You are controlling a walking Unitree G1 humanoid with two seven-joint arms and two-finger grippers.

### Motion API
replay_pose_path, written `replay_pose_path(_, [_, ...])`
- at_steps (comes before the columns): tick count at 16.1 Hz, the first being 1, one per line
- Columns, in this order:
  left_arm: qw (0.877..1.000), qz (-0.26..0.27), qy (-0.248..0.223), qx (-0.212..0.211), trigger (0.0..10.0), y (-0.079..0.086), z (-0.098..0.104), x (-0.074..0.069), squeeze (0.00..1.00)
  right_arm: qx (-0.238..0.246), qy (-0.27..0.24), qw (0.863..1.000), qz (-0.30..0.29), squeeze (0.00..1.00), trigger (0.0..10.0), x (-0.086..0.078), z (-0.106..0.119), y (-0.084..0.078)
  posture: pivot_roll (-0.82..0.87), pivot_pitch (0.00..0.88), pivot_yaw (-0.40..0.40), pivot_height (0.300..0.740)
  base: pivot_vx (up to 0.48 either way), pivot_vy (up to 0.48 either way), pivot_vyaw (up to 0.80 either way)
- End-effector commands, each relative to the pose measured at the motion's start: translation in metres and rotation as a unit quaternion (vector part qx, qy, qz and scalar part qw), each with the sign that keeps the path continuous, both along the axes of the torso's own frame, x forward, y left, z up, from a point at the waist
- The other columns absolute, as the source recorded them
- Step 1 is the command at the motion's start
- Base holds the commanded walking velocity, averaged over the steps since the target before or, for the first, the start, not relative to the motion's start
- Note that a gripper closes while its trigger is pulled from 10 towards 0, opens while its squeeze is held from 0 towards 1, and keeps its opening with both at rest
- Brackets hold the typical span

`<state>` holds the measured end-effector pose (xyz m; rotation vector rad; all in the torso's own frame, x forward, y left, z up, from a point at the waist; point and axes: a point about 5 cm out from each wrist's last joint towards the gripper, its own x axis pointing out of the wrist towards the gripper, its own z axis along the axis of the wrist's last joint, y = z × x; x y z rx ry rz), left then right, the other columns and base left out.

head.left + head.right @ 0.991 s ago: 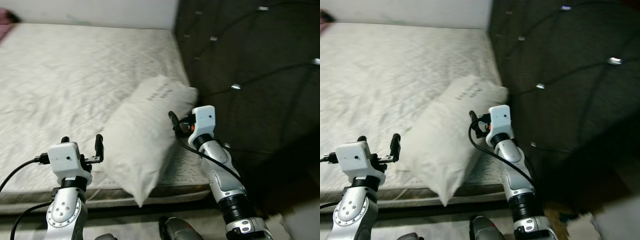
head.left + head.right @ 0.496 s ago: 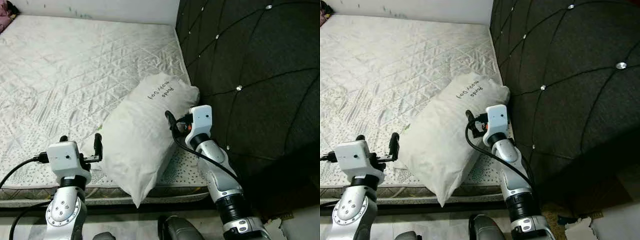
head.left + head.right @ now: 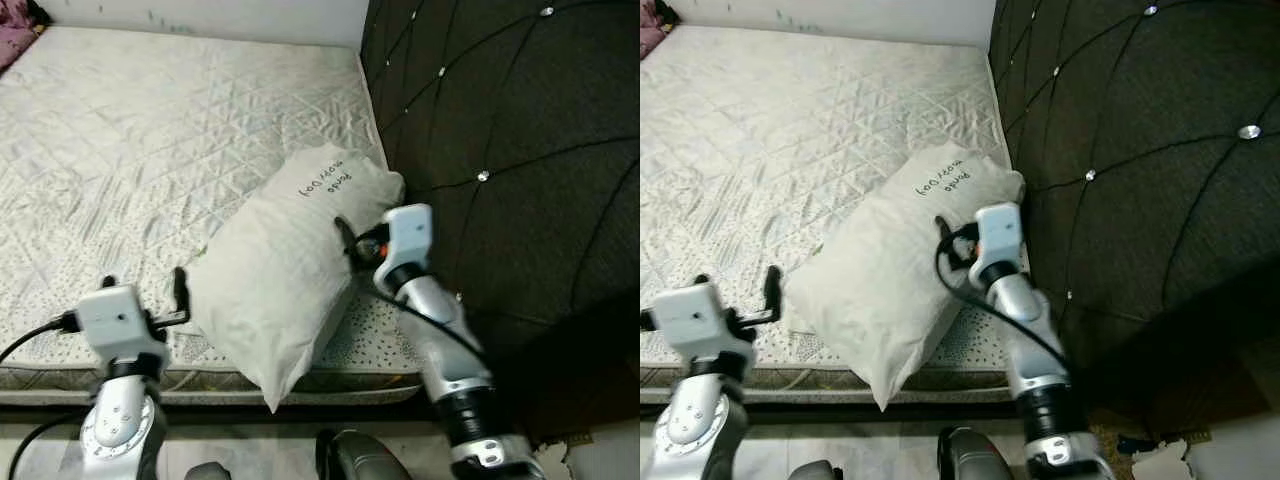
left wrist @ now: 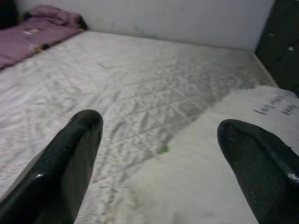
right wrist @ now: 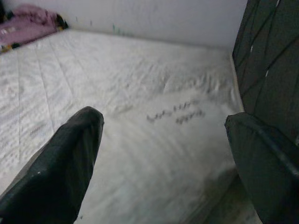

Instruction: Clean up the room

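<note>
One pillow (image 3: 290, 270), two spread claws (image 3: 141, 292) (image 3: 352, 240)

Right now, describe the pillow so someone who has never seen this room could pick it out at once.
Find the bare quilted mattress and follow it to the dark tufted headboard on the robot's right. The pillow lies at that near corner, one tip hanging over the mattress edge. It is plain white, with dark handwriting near its headboard end.
</note>
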<state>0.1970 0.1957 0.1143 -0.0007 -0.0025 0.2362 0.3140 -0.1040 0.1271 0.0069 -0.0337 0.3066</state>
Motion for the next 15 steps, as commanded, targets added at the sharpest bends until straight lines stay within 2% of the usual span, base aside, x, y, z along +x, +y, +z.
replay_pose_path(1, [1.000, 0.017, -0.004, 0.006, 10.0, 0.006, 0.003, -0.007, 0.00, -0.002, 0.003, 1.000, -0.013, 0.00, 10.0, -0.004, 0.002, -0.014, 0.01, 0.111, -0.051, 0.740, 0.000, 0.000, 0.00])
replay_pose_path(3, [1.000, 0.029, 0.001, 0.007, 10.0, 0.009, 0.000, -0.012, 0.00, -0.025, 0.011, 0.999, -0.019, 0.00, 10.0, -0.019, -0.001, -0.032, 0.01, 0.112, -0.059, 0.740, 0.000, 0.000, 0.00])
replay_pose_path(4, [0.999, 0.033, -0.003, 0.008, 10.0, 0.009, 0.001, -0.012, 0.00, -0.044, 0.025, 0.998, -0.022, 0.00, 10.0, -0.033, -0.008, -0.046, 0.00, 0.112, -0.063, 0.740, 0.000, 0.000, 0.00])
replay_pose_path(6, [0.999, 0.033, -0.007, 0.006, 10.0, 0.007, 0.003, -0.009, 0.00, -0.055, 0.041, 0.997, -0.031, 0.00, 10.0, -0.044, -0.014, -0.055, -0.01, 0.113, -0.063, 0.740, 0.000, 0.000, 0.00])
replay_pose_path(7, [1.000, 0.023, -0.019, 0.006, 10.0, 0.002, 0.008, -0.002, 0.00, -0.050, 0.042, 0.997, -0.048, 0.00, 10.0, -0.047, -0.010, -0.052, -0.02, 0.116, -0.055, 0.740, 0.000, 0.000, 0.00])
replay_pose_path(10, [0.999, 0.016, -0.030, 0.007, 10.0, -0.001, 0.013, 0.002, 0.00, -0.042, 0.044, 0.996, -0.061, 0.00, 10.0, -0.057, -0.008, -0.048, -0.03, 0.115, -0.026, 0.740, 0.000, 0.000, 0.00])
replay_pose_path(15, [1.000, -0.008, -0.026, -0.010, 10.0, -0.007, 0.011, 0.006, 0.00, -0.008, 0.048, 0.996, -0.079, 0.00, 10.0, -0.052, -0.009, -0.041, -0.04, 0.071, 0.013, 0.740, 0.000, 0.000, 0.00])
